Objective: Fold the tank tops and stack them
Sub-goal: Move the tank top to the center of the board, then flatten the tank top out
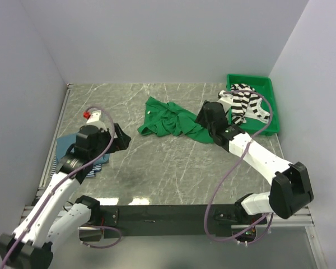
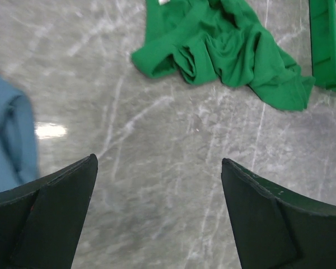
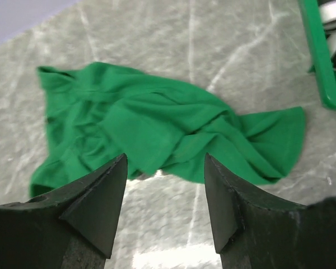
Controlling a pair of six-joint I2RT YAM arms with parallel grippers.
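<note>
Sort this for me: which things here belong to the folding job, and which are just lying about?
Job: green tank top, black-and-white striped tank top, blue tank tops at left.
Lying about: green bin.

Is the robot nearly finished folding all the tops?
Not yet. Looks done: the blue tops lie piled at the left, though how neatly is hard to tell. In hand: nothing; the right gripper hangs open by the crumpled green top, and the left gripper is open too. Left: folding the green one, then the striped top in the bin.
</note>
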